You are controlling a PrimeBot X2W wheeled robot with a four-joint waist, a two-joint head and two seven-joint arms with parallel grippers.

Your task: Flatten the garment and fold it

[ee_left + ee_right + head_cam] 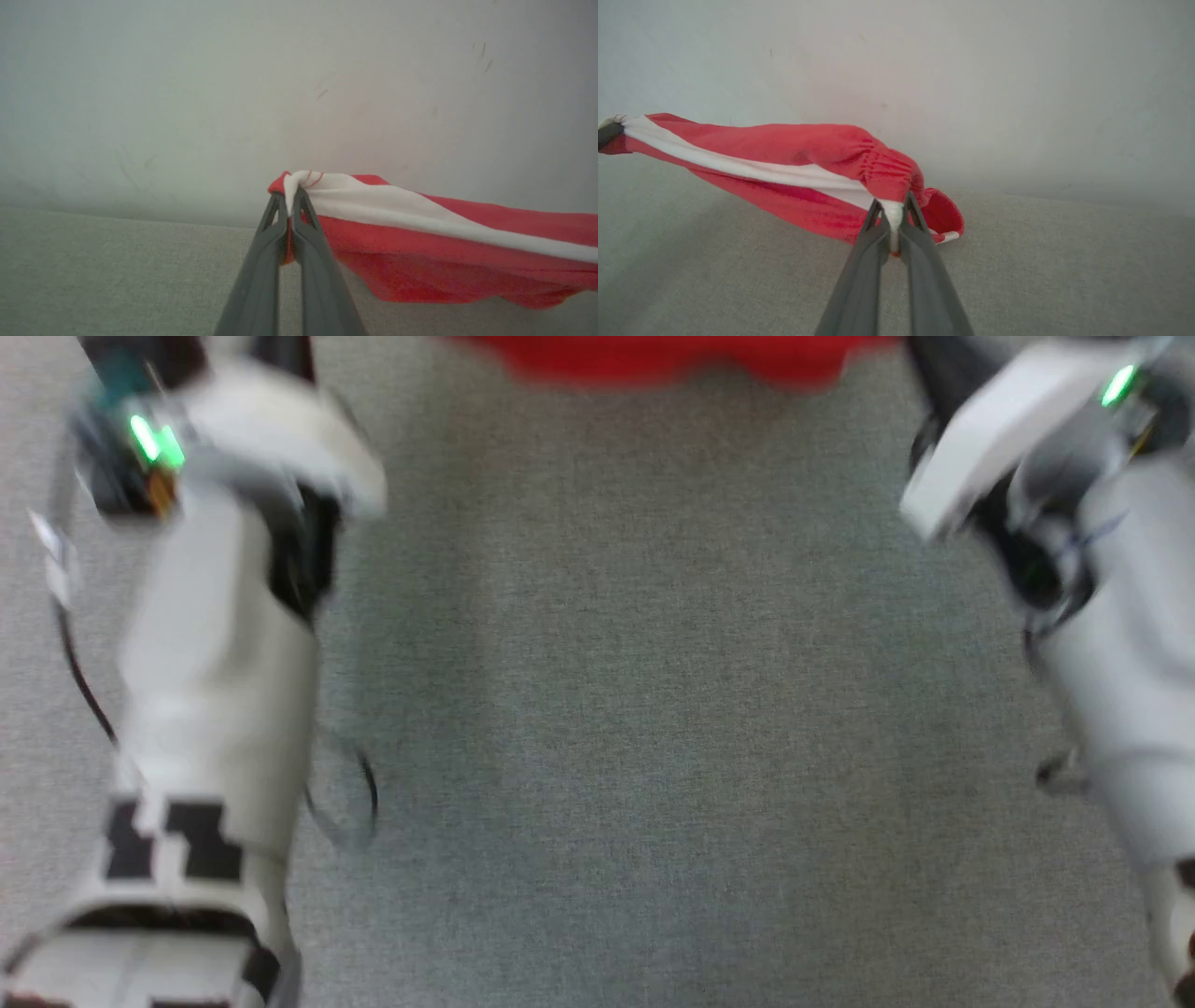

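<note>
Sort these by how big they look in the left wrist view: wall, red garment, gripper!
1. wall
2. red garment
3. left gripper, smallest, though it is nearest the camera, so it looks enlarged.

My white-shelled arms (219, 691)
Green lights (154, 441) at eleven and one o'clock, black blocky marking (168, 840), thin black cable (79, 681), dark grey fingers (261, 280).

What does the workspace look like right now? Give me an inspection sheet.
Surface: grey woven fabric, flat.
Job's things: garment, red with white stripe, held up between both grippers, sagging.
Clutter: nothing seen.
Grippers: left gripper shut on a striped corner; right gripper shut on a gathered white edge.
Cables: thin dark cable beside the left forearm.
Surroundings: pale wall, faint scuffs.
</note>
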